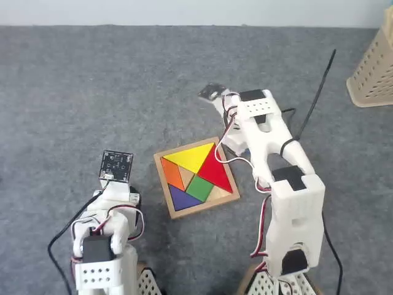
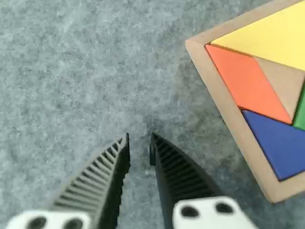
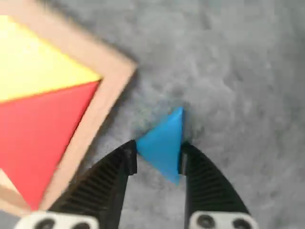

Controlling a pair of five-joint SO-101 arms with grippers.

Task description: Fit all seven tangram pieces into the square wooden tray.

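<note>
Item: small light-blue triangular tangram piece point(image 3: 164, 143). It is clamped between both fingers of the right gripper point(image 3: 158, 149) over the grey carpet point(image 1: 92, 86), just off one corner of the tray and clear of its rim. Whether the piece touches the carpet cannot be told.

Square wooden tray point(image 1: 164, 187): lies turned diagonally on the carpet between the two arms. It holds:
- a large yellow triangle point(image 1: 190, 157)
- a large red triangle point(image 1: 216, 169)
- an orange parallelogram point(image 1: 173, 173)
- a green square point(image 1: 199, 187)
- a dark-blue triangle point(image 1: 182, 198)

Bare wood shows between the orange and green pieces and along the near right edge.

Left gripper point(image 2: 139, 138): the jaws are parted by a narrow gap and grasp nothing. It sits low over the carpet, beside the tray's rim point(image 2: 224, 95) and apart from it.

Surroundings: a beige perforated basket point(image 1: 374, 67) stands at the far right edge, well apart from the tray.
</note>
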